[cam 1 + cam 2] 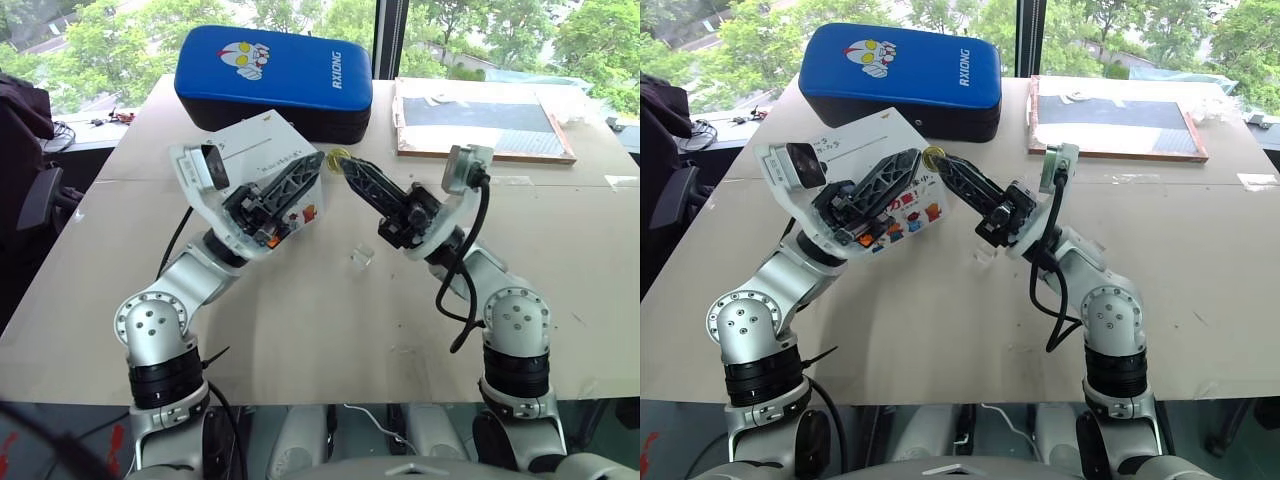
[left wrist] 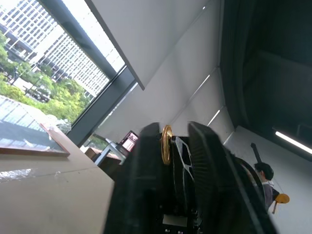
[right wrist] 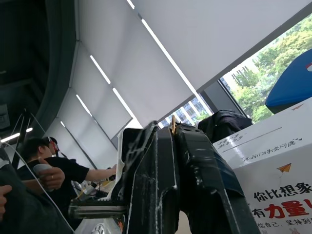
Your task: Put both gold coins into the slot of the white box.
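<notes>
Head cam, L eye: both arms are raised over the table (image 1: 560, 280), tips nearly meeting mid-air. L jaws (image 1: 312, 163) are parted; a gold coin (image 1: 337, 156) is sitting just past their tip, right at the tip of the R jaws (image 1: 350, 170), which are clamped tight. I can't tell from here which tip owns that coin. The white box (image 1: 262, 140) is lying behind and under the L jaws, tilted, touching the blue padded case (image 1: 275, 75) beyond it. A small clear bit (image 1: 361, 258) is resting on the table below the R jaws.

Head cam, R eye: same scene; the coin is glinting at the R jaw tip, w/ the L jaw tip just beside it. Box's cartoon side is facing me under the L jaws. A framed board (image 1: 1120, 120) is lying well beyond the R jaws.

L wrist cam: I'm seeing the same gold coin (image 2: 166, 144) edge-on betw. the fingers, near the tips.

R wrist cam: R jaws are closed on a thin gold edge at the tips; the box is sitting just beside them, lettering side showing. People (image 3: 46, 170) are standing in the bkgd.
</notes>
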